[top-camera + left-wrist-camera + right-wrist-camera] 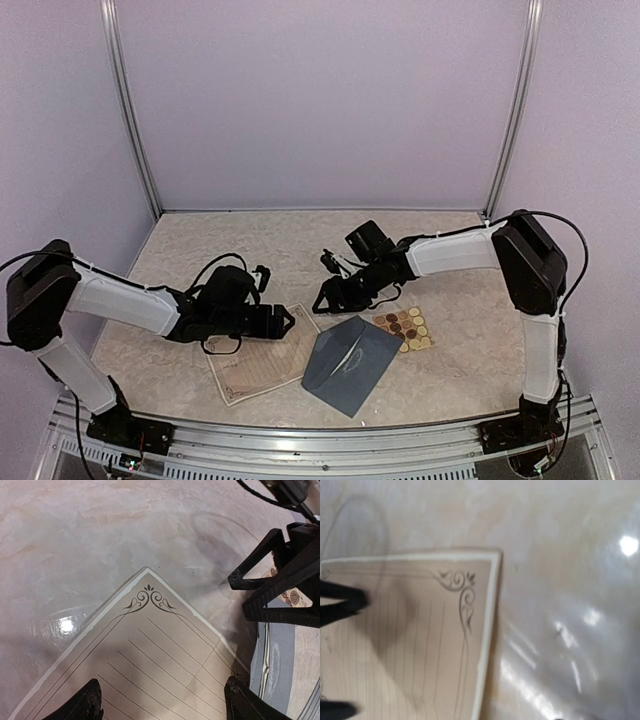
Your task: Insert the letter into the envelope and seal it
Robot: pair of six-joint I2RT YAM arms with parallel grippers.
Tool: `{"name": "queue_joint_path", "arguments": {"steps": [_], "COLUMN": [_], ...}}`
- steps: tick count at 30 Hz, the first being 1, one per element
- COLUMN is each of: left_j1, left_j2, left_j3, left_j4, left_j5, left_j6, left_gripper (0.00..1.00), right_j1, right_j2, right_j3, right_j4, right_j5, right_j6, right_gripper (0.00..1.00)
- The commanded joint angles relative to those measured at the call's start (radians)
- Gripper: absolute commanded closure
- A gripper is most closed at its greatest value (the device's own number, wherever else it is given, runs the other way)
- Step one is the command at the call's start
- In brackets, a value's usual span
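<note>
Left tool [162, 690], wide open and empty, straddled a corner of the cream lined paper letter [150, 650], likely to pinch it, while the right tool [359, 652] hovered nearby, likewise open.

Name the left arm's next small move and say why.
Probably lower the left gripper and close it on the letter by its ornamented corner. The letter lies flat on the table, outside the envelope. The gripper's open fingers are spread above that corner and hold nothing. The right gripper, close by, is open too.
</note>
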Motion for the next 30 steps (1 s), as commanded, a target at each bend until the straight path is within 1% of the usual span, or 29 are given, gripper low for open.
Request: {"name": "queue_joint_path", "arguments": {"steps": [1, 4, 8, 14, 22, 30], "left_j1": [0.007, 0.014, 0.016, 0.003, 0.002, 0.0], "left_j2": [-0.118, -0.168, -0.217, -0.274, -0.248, -0.244], "left_j3": [-0.025, -0.067, -0.126, -0.239, -0.257, -0.259], "left_j4": [-0.116, -0.164, -0.204, -0.139, -0.127, -0.126], "left_j5": [-0.059, -0.05, -0.004, 0.059, 0.061, 0.045], "left_j6": [-0.042, -0.088, -0.14, -0.203, -0.214, -0.223], "left_gripper": [0.2, 0.21, 0.23, 0.29, 0.32, 0.33], "right_j1": [-0.007, -0.008, -0.008, -0.007, 0.008, 0.019], "right_j2": [0.071, 0.112, 0.115, 0.135, 0.154, 0.181], "right_j3": [0.059, 0.101, 0.093, 0.082, 0.057, 0.053], "right_j4": [-0.002, -0.042, -0.048, -0.046, -0.017, 0.01], "right_j5": [-0.067, -0.087, -0.104, -0.147, -0.191, -0.224], "right_j6": [-0.026, -0.041, -0.041, -0.018, 0.02, 0.043], "right_gripper": [0.42, 0.43, 0.43, 0.46, 0.47, 0.48]}}
